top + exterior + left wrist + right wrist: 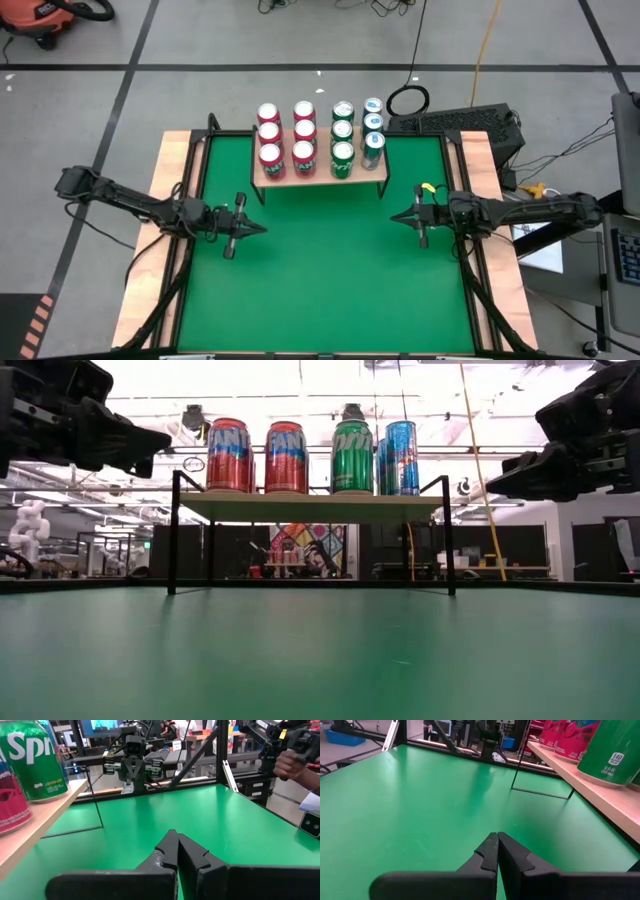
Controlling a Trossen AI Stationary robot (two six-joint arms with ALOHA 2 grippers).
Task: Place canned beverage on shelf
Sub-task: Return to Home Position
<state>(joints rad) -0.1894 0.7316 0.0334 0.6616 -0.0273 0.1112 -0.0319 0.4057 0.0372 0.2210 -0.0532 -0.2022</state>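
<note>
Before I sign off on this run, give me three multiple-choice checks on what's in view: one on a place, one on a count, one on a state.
1. Where on the shelf do the blue cans stand?
A) The end column on the left arm's side
B) A middle column
C) The end column on the right arm's side

2. How many cans in all stand on the shelf?
A) Nine
B) Twelve
C) Fifteen

3. What state are the left gripper and right gripper in?
A) Both shut, holding nothing
B) Left shut on a can
C) Both wide open

Answers:
1 C: in the high view the blue column is the last one toward the right arm.
2 B: four columns of three, namely two of red cans, one of green cans and one blue.
3 A: each wrist view shows that arm's fingers closed together over bare green table.
</note>
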